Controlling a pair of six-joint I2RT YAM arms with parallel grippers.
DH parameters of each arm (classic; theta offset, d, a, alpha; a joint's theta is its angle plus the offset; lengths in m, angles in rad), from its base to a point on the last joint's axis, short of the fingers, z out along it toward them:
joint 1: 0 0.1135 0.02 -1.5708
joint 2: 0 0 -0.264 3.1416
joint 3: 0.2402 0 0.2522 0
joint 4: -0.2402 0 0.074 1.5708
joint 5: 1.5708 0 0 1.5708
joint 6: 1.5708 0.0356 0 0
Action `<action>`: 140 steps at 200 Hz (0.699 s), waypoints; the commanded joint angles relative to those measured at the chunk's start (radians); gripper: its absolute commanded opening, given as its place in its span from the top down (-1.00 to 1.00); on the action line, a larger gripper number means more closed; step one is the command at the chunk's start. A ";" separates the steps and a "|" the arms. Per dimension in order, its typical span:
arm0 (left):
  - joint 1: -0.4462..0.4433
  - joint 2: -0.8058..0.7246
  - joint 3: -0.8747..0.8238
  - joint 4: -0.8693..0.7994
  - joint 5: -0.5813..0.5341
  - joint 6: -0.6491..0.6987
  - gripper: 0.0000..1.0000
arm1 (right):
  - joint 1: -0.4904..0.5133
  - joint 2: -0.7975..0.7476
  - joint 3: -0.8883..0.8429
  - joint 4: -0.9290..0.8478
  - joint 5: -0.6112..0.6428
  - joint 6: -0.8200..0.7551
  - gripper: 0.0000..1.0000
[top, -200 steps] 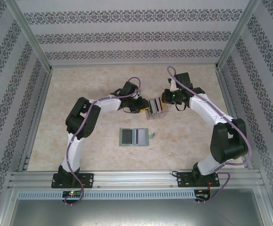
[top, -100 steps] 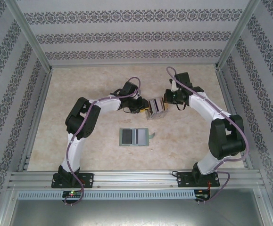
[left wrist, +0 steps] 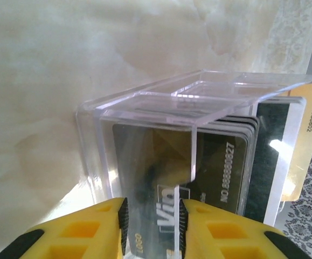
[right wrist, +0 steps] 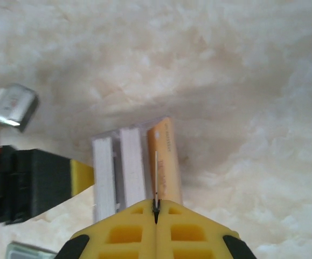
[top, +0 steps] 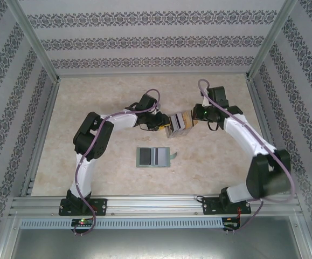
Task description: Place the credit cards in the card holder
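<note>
The marbled table [top: 91,108] takes up most of my overhead feed. The left arm [top: 94,137] and right arm [top: 252,143] both bend inward and meet over the middle of it.

Between their tips is the clear plastic box [top: 176,127]. I cannot tell whether it rests on the table or is lifted off it.

The card holder [top: 154,157] lies open and flat on the table, nearer the bases than the box. Its grey pockets face up, and it is apart from the box and from both grippers.

The credit cards [left wrist: 220,162] stand packed inside the box. Dark ones with printed numbers are in the stack. A tan card [left wrist: 306,124] is at the far end, sticking out past the clear wall.

On my left wrist feed, the left gripper [left wrist: 153,224] is at the box, with its yellow fingers apart.

On the right wrist feed, the right gripper [right wrist: 156,208] has its fingers pressed together on a thin card [right wrist: 156,172]. I see this card edge-on, just beside the tan one at the end of the box, and I cannot make out its colour.
</note>
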 commanded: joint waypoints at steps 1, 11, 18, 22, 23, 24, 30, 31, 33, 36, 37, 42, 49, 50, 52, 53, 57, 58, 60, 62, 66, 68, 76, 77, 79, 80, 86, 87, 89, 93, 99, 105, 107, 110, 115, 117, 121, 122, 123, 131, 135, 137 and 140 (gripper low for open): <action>-0.002 -0.092 -0.026 -0.042 -0.032 0.051 0.30 | 0.051 -0.126 -0.087 0.121 0.017 0.019 1.00; -0.001 -0.114 -0.038 -0.048 -0.042 0.062 0.29 | 0.070 -0.169 -0.124 0.142 0.014 0.041 1.00; -0.001 -0.130 -0.049 -0.049 -0.047 0.067 0.28 | 0.082 -0.191 -0.142 0.143 0.015 0.062 1.00; -0.001 -0.139 -0.056 -0.050 -0.050 0.070 0.27 | 0.088 -0.205 -0.151 0.142 0.015 0.077 1.00; -0.001 -0.141 -0.058 -0.051 -0.052 0.069 0.27 | 0.090 -0.208 -0.153 0.142 0.015 0.081 1.00; -0.001 -0.143 -0.060 -0.051 -0.052 0.069 0.27 | 0.091 -0.212 -0.155 0.140 0.015 0.085 1.00; -0.001 -0.156 -0.072 -0.048 -0.057 0.073 0.27 | 0.100 -0.230 -0.170 0.142 0.015 0.107 1.00; -0.002 -0.158 -0.075 -0.048 -0.057 0.072 0.26 | 0.102 -0.232 -0.173 0.142 0.015 0.113 1.00; -0.001 -0.163 -0.079 -0.048 -0.058 0.073 0.26 | 0.104 -0.238 -0.179 0.143 0.015 0.121 1.00; -0.001 -0.170 -0.087 -0.045 -0.060 0.075 0.26 | 0.112 -0.247 -0.188 0.145 0.017 0.134 1.00; -0.001 -0.172 -0.089 -0.044 -0.060 0.075 0.26 | 0.114 -0.251 -0.191 0.145 0.018 0.138 1.00; -0.001 -0.185 -0.103 -0.042 -0.062 0.076 0.24 | 0.128 -0.265 -0.207 0.151 0.025 0.164 1.00; -0.001 -0.205 -0.123 -0.037 -0.066 0.080 0.24 | 0.151 -0.286 -0.232 0.157 0.043 0.192 1.00; -0.002 -0.206 -0.127 -0.037 -0.066 0.080 0.23 | 0.154 -0.289 -0.234 0.157 0.046 0.195 1.00; -0.001 -0.211 -0.133 -0.037 -0.067 0.081 0.23 | 0.163 -0.293 -0.246 0.157 0.053 0.204 1.00; -0.001 -0.215 -0.136 -0.037 -0.067 0.081 0.23 | 0.167 -0.297 -0.248 0.157 0.059 0.207 1.00; -0.002 -0.228 -0.149 -0.034 -0.072 0.082 0.23 | 0.182 -0.309 -0.261 0.157 0.074 0.221 1.00; -0.002 -0.231 -0.153 -0.034 -0.073 0.083 0.23 | 0.186 -0.311 -0.264 0.157 0.077 0.225 1.00; -0.001 -0.237 -0.162 -0.032 -0.074 0.084 0.23 | 0.195 -0.316 -0.273 0.156 0.084 0.233 1.00; -0.001 -0.243 -0.170 -0.032 -0.077 0.083 0.23 | 0.203 -0.321 -0.279 0.157 0.093 0.241 1.00; -0.001 -0.257 -0.187 -0.029 -0.081 0.085 0.22 | 0.217 -0.331 -0.292 0.157 0.108 0.260 1.00; -0.001 -0.265 -0.194 -0.030 -0.083 0.087 0.22 | 0.226 -0.336 -0.299 0.157 0.116 0.269 1.00; -0.001 -0.297 -0.232 -0.027 -0.094 0.092 0.21 | 0.260 -0.352 -0.334 0.164 0.146 0.315 1.00; -0.001 -0.301 -0.238 -0.027 -0.095 0.092 0.21 | 0.264 -0.355 -0.338 0.166 0.149 0.320 1.00; -0.001 -0.309 -0.248 -0.027 -0.097 0.093 0.21 | 0.270 -0.360 -0.346 0.170 0.154 0.332 1.00; -0.001 -0.313 -0.254 -0.026 -0.100 0.093 0.20 | 0.275 -0.362 -0.351 0.171 0.158 0.337 1.00; -0.002 -0.337 -0.284 -0.024 -0.110 0.095 0.20 | 0.300 -0.371 -0.376 0.184 0.174 0.369 1.00; -0.001 -0.341 -0.289 -0.024 -0.111 0.096 0.19 | 0.305 -0.371 -0.379 0.184 0.177 0.374 1.00; -0.001 -0.350 -0.300 -0.025 -0.115 0.098 0.19 | 0.315 -0.374 -0.387 0.186 0.185 0.384 1.00; -0.001 -0.367 -0.320 -0.025 -0.124 0.100 0.19 | 0.334 -0.378 -0.399 0.189 0.201 0.405 1.00; -0.001 -0.390 -0.349 -0.028 -0.134 0.104 0.18 | 0.366 -0.382 -0.422 0.199 0.223 0.432 1.00; -0.001 -0.413 -0.378 -0.033 -0.143 0.111 0.17 | 0.397 -0.382 -0.442 0.218 0.245 0.453 1.00; -0.001 -0.421 -0.385 -0.034 -0.145 0.112 0.16 | 0.407 -0.381 -0.448 0.224 0.252 0.461 1.00; -0.001 -0.429 -0.400 -0.038 -0.148 0.115 0.14 | 0.423 -0.380 -0.458 0.234 0.260 0.471 1.00; -0.002 -0.448 -0.421 -0.044 -0.157 0.119 0.13 | 0.446 -0.374 -0.471 0.250 0.274 0.489 1.00; -0.001 -0.455 -0.431 -0.046 -0.158 0.123 0.12 | 0.456 -0.372 -0.475 0.256 0.278 0.496 1.00; -0.001 -0.467 -0.447 -0.049 -0.163 0.125 0.12 | 0.473 -0.365 -0.483 0.268 0.283 0.507 1.00; -0.001 -0.469 -0.451 -0.050 -0.164 0.126 0.11 | 0.477 -0.363 -0.485 0.271 0.285 0.509 1.00; -0.002 -0.473 -0.456 -0.050 -0.164 0.126 0.11 | 0.480 -0.361 -0.486 0.275 0.287 0.512 1.00; 0.001 -0.496 -0.488 -0.052 -0.172 0.126 0.10 | 0.509 -0.342 -0.494 0.301 0.294 0.528 1.00; 0.001 -0.508 -0.504 -0.051 -0.172 0.127 0.09 | 0.523 -0.331 -0.495 0.311 0.298 0.535 1.00; 0.000 -0.513 -0.512 -0.050 -0.174 0.127 0.09 | 0.528 -0.326 -0.494 0.315 0.301 0.537 1.00; 0.002 -0.520 -0.522 -0.050 -0.176 0.127 0.08 | 0.537 -0.317 -0.494 0.320 0.305 0.541 1.00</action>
